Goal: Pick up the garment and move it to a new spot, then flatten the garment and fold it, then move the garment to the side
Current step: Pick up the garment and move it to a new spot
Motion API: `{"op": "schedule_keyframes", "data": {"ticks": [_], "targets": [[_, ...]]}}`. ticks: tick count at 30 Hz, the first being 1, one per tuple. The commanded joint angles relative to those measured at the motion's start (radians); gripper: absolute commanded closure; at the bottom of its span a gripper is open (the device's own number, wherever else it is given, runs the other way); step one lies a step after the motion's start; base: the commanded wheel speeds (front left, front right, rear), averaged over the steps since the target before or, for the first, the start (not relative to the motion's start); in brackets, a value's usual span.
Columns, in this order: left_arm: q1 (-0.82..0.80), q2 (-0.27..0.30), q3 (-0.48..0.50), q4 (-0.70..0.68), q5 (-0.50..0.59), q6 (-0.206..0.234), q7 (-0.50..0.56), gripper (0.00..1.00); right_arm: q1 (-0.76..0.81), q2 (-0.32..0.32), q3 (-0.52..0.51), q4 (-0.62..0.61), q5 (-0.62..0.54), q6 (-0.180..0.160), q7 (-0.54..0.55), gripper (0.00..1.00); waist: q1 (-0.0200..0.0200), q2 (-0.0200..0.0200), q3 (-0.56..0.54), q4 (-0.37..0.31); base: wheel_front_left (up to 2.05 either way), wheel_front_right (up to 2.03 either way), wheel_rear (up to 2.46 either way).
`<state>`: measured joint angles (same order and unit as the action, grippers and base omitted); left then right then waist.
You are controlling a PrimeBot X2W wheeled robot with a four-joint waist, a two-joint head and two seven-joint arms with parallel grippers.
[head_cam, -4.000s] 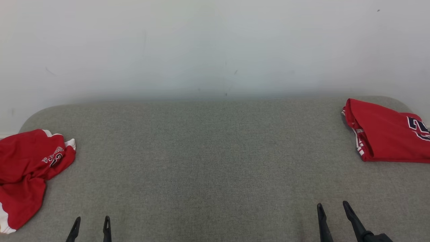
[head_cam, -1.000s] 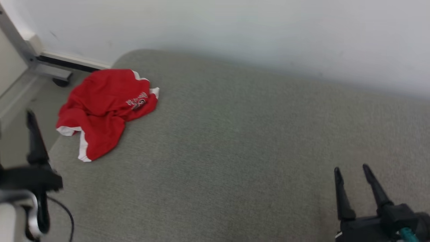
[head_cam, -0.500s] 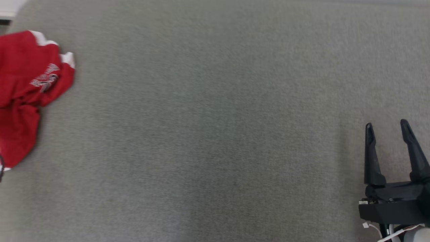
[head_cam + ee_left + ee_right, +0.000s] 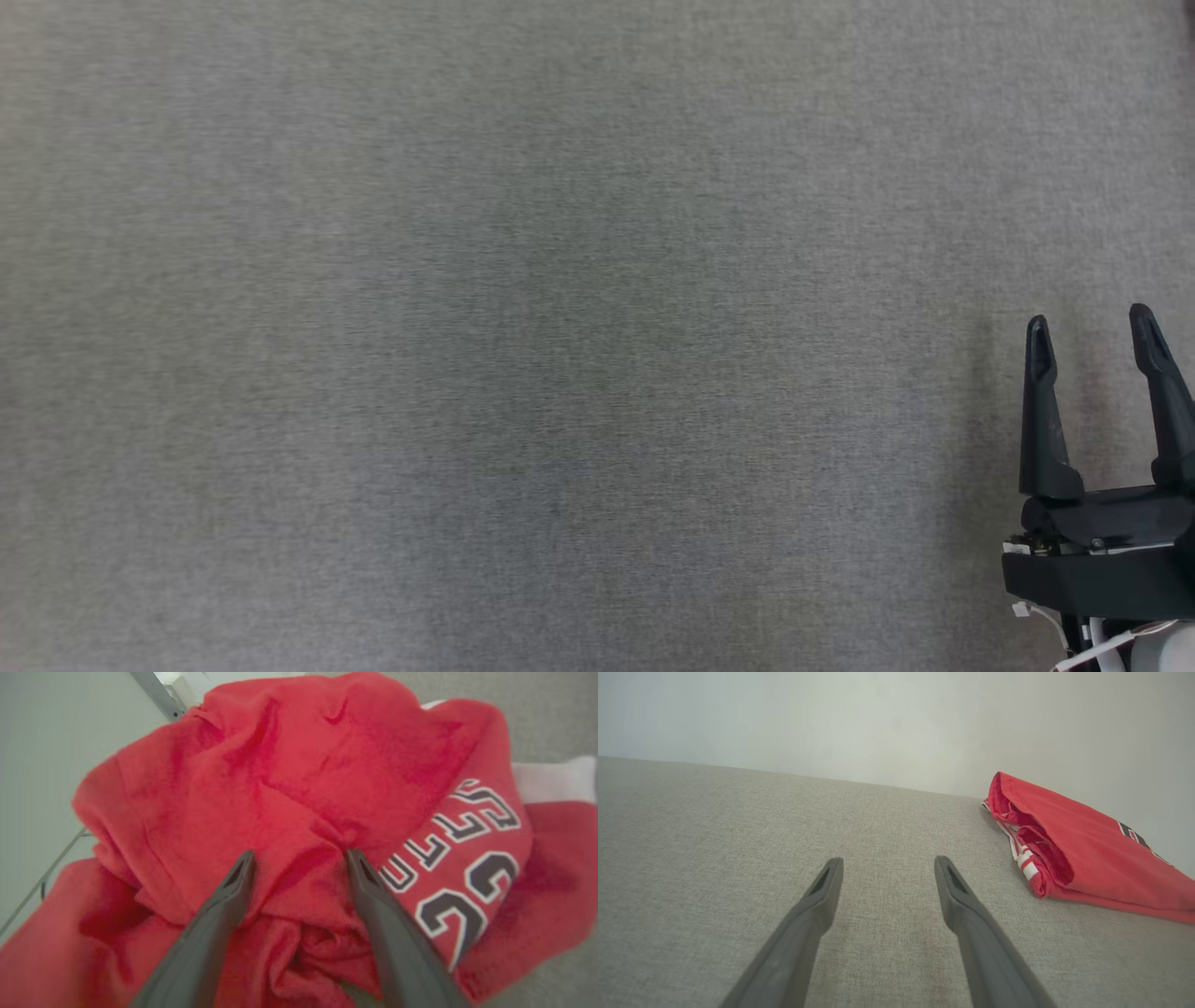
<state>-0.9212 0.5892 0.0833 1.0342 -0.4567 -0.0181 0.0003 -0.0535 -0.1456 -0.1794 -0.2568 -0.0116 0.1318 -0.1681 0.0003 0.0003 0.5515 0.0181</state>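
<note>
The garment is a crumpled red jersey with white trim and dark, white-edged lettering, seen close up in the left wrist view. My left gripper is open right over it, its two fingers straddling a raised fold near the lettering. I cannot tell whether the tips touch the cloth. My right gripper stands open with nothing between its fingers, low over the grey padded surface at the head view's lower right. The right wrist view also shows this right gripper above bare grey fabric.
A second red garment, folded, lies on the grey surface to the right of my right gripper, close to the pale wall. In the left wrist view a metal frame leg and pale floor lie beyond the crumpled garment.
The head camera has swung and tilted down, so the crumpled garment has slid off that view's left edge. The right gripper stays open at the lower right.
</note>
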Motion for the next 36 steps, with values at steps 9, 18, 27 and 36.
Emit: {"op": "schedule_keyframes", "data": {"ticks": [9,18,27,36], "targets": [[-0.067,-0.006,0.009,0.13,-0.051,0.036,0.248,0.0,0.004,0.001,0.018,-0.012,-0.014,-0.003,0.009,0.0,-0.0003,-0.0003,0.002,-0.019,0.0,0.0,0.0],[-0.087,-0.023,0.031,0.107,-0.09,0.049,0.275,1.0,0.008,-0.003,0.033,-0.007,-0.015,-0.003,0.02,0.0,-0.0003,-0.0003,-0.033,-0.017,0.0,0.0,0.0],[-0.12,-0.029,0.038,-0.042,-0.104,0.002,0.119,1.0,0.01,0.009,0.053,0.028,-0.003,-0.003,0.008,0.0,-0.0003,-0.0003,-0.12,-0.004,0.0,0.0,0.0],[-0.194,-0.028,-0.032,-0.234,-0.058,-0.069,0.007,1.0,-0.003,0.044,0.092,0.116,0.011,-0.003,-0.028,0.0,-0.0003,-0.0003,-0.229,-0.039,0.0,0.0,0.0]]}}
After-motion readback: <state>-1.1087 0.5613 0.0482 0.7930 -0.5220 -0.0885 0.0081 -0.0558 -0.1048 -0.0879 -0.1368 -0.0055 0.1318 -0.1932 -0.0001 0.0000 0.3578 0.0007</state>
